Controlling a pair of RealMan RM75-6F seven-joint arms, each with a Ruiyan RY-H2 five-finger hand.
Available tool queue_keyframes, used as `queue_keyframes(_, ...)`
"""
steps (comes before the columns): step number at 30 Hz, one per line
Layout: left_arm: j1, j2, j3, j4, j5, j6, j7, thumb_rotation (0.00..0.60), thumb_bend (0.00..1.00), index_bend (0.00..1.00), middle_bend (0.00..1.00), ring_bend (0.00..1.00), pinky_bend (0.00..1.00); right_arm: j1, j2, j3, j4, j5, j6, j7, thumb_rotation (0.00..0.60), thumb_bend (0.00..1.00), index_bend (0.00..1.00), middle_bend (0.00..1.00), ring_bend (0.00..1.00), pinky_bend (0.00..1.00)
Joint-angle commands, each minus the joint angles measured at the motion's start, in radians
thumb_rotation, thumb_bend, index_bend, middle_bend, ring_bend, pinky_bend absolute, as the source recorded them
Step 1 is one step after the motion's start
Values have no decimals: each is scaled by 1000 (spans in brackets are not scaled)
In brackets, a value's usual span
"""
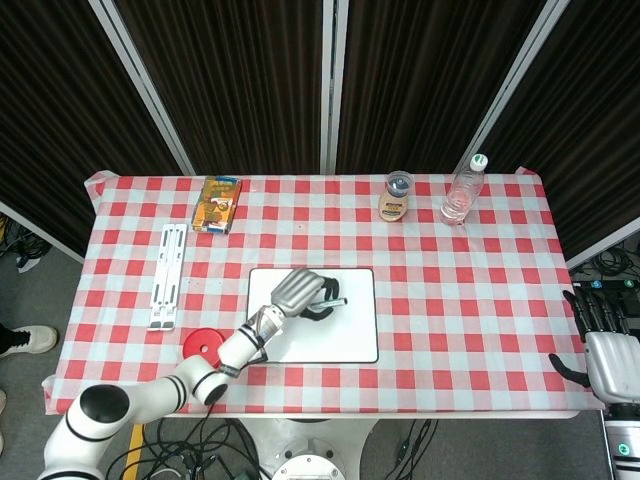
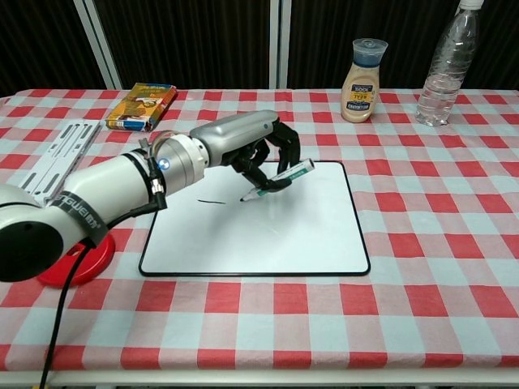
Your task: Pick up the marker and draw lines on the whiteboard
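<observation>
A white whiteboard [image 2: 268,235] with a black rim lies flat on the checked cloth, also the whiteboard [image 1: 345,335] in the head view. My left hand [image 2: 255,138] hovers over its upper middle and grips a green-and-white marker [image 2: 280,177], tip slanted down to the board. A short dark line [image 2: 211,200] shows on the board left of the tip. In the head view the left hand [image 1: 297,290] covers only part of the marker [image 1: 334,301]. My right hand [image 1: 603,345] stays off the table's right edge, fingers spread, holding nothing.
A red disc [image 2: 77,261] lies left of the board, partly behind my forearm. A white folding stand [image 2: 53,154] and an orange box [image 2: 142,105] sit at back left. A sauce bottle [image 2: 362,69] and a water bottle [image 2: 442,65] stand at back right.
</observation>
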Motion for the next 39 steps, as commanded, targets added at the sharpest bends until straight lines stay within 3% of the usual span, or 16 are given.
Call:
queue_keyframes(1, -4, 15, -10, -32, 7, 21, 17, 600, 456, 578, 597, 783, 922, -1, 2, 2, 1, -4, 5, 5, 600, 129, 0, 36, 0, 0)
queue_keyframes(8, 59, 134, 24, -185, -3, 52, 96, 600, 455, 578, 597, 783, 922, 13, -7, 2, 17, -23, -10, 21, 600, 128, 0, 36, 0, 0)
queue_keyframes(14, 109, 173, 52, -233, -40, 48, 145, 600, 456, 578, 596, 783, 922, 24, -16, 0, 25, -37, -21, 27, 600, 129, 0, 36, 0, 0)
queue_keyframes(30, 131, 113, 71, -128, -44, 25, 113, 600, 456, 578, 596, 782, 922, 18, -11, -4, 4, -33, -14, 2, 600, 129, 0, 36, 0, 0)
queue_keyframes(39, 77, 54, 36, -94, -37, -11, 108, 600, 456, 578, 597, 781, 922, 5, -4, -5, 13, -19, -8, 15, 600, 129, 0, 35, 0, 0)
